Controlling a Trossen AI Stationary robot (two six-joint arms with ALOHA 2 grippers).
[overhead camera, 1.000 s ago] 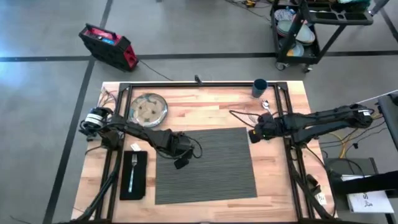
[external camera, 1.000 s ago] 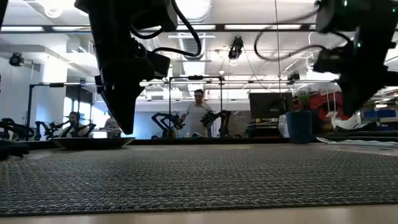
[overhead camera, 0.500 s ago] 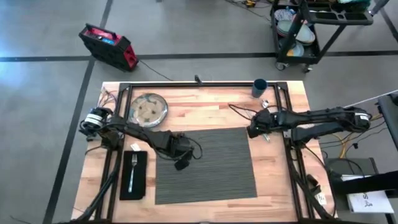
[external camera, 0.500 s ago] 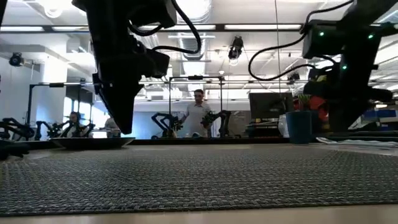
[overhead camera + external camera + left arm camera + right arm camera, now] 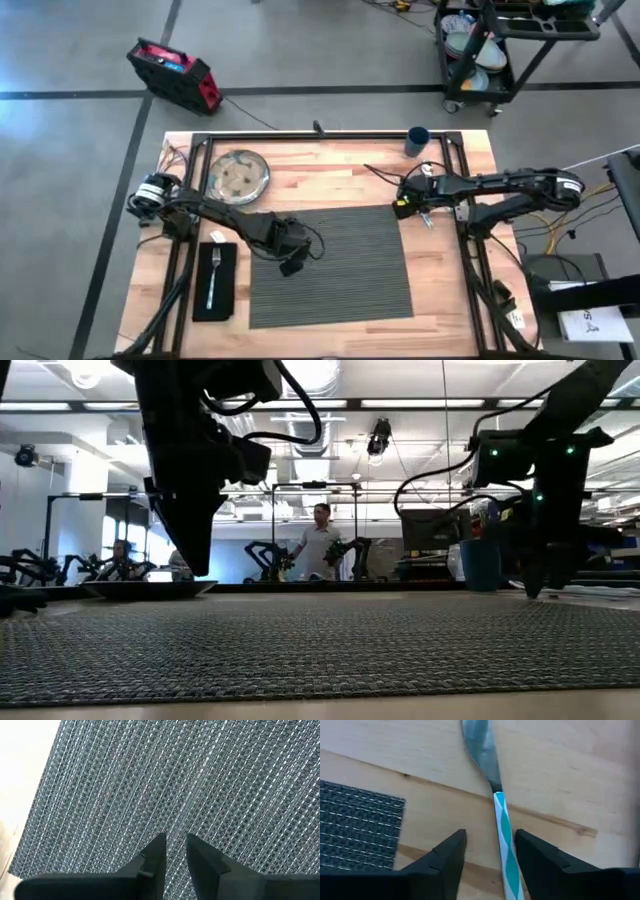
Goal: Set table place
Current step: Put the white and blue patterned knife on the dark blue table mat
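Two dark robot arms work over the light wooden table (image 5: 330, 170), where a dark grey ribbed placemat (image 5: 335, 270) lies at the centre. The right gripper (image 5: 487, 851) hangs low above bare wood just off the placemat's far right corner, its fingers (image 5: 445, 857) spread apart with a knife (image 5: 497, 820) between them. The knife lies flat on the table, its silvery blade pointing away from the gripper and its handle striped in teal and white; the fingers stand on either side of the handle without touching it. In the high view this gripper (image 5: 404, 207) sits at the placemat's far right corner.

The left gripper (image 5: 175, 852) hovers over the left part of the placemat, fingers (image 5: 155, 857) drawn nearly together with only a narrow gap between them, holding nothing. In the high view it (image 5: 292, 262) shows just inside the mat's left edge.

A black napkin (image 5: 216, 282) lies on the table left of the placemat, with a fork (image 5: 212, 275) resting on top of it. A round silvery plate (image 5: 238, 176) sits at the far left of the table, close to the mat's far left corner. A dark blue cup (image 5: 418, 140) stands at the table's far edge, right of centre. In the low view a person (image 5: 320, 550) stands in the room beyond the table.
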